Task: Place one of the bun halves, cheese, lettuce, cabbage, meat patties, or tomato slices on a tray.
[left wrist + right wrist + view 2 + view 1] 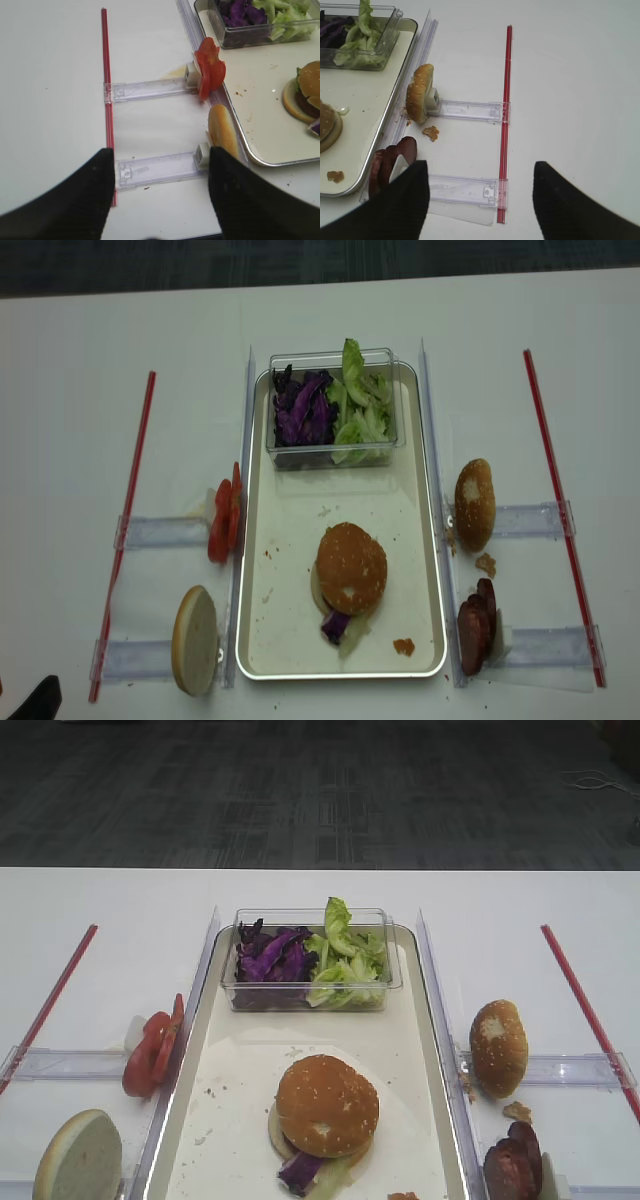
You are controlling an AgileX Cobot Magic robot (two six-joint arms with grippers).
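A closed burger with a sesame bun top [327,1105] sits on the cream tray [415,1020], over purple and green scraps. Cabbage [272,957] and lettuce [345,955] fill a clear box at the tray's far end. Left of the tray stand tomato slices [209,72] and a pale-faced bun half [222,131]. To its right stand a golden bun half [418,93] and meat patties [387,160]. No cheese shows. My left gripper [161,152] hangs open over the near left rail. My right gripper [480,167] is open high above the table, holding nothing.
Clear plastic rails [560,1068] hold the food upright on both sides of the tray. Red strips [50,1000] [585,1010] run along the outer left and right. Crumbs lie on the tray [403,646] and by the right bun [430,132].
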